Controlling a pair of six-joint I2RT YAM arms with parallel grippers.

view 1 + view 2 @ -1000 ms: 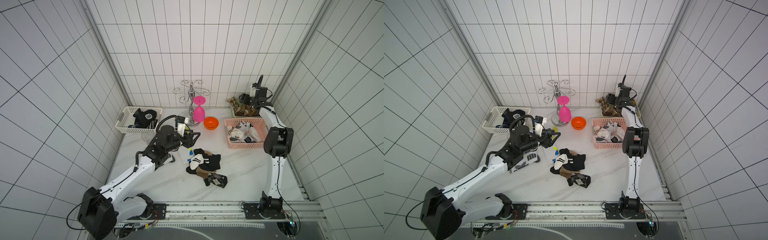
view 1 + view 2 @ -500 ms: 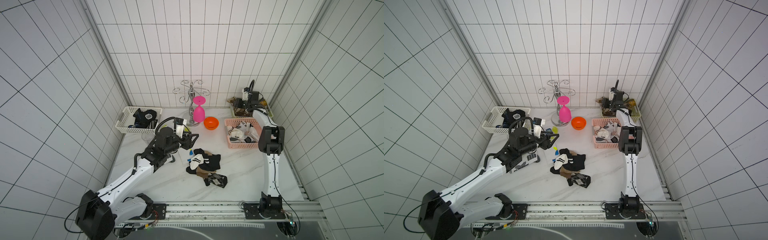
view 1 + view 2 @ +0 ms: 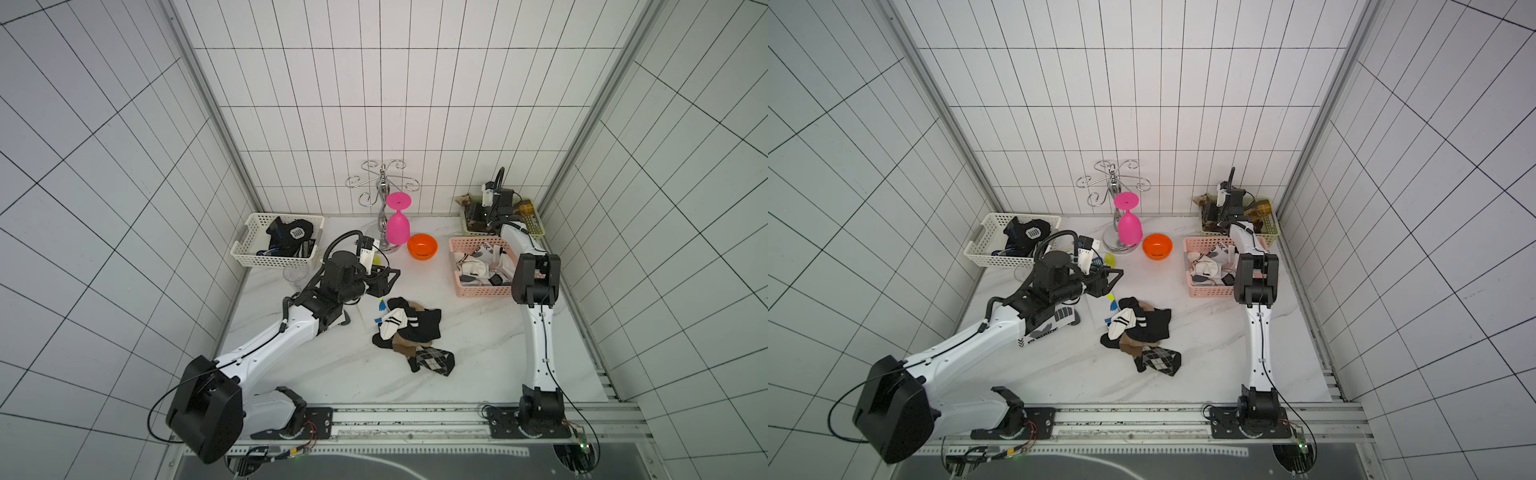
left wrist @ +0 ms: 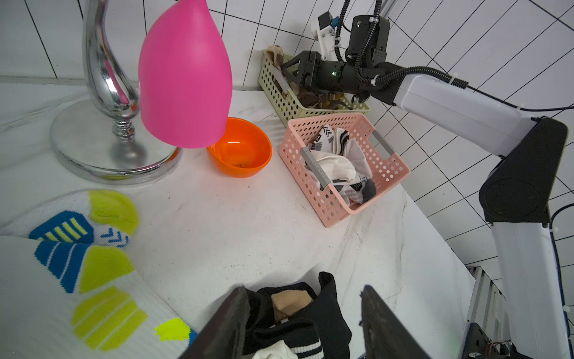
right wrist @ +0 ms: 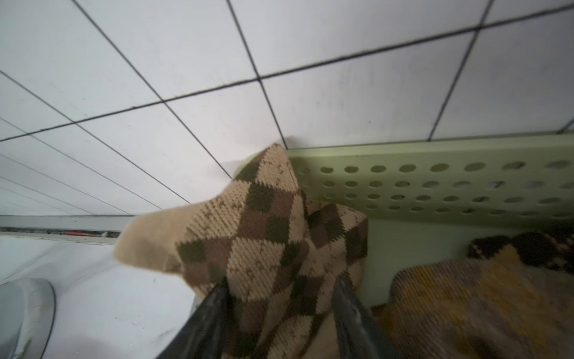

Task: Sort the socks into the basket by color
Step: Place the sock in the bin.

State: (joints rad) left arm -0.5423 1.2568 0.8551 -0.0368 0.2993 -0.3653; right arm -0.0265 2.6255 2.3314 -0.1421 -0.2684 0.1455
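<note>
Straddling a tan argyle sock, the right gripper sets one finger on each side where it drapes over the green basket corner; whether it pinches cannot be told. The right arm stretches forward, elbow bent above the pink basket just before the green basket. The left gripper, jaws apart and empty, hovers over the sock pile, well apart from the green basket. Lettering on the left arm is too small to read.

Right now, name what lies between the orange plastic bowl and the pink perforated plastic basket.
Only bare white marble tabletop separates the orange bowl and pink basket; the left wrist view shows it.
</note>
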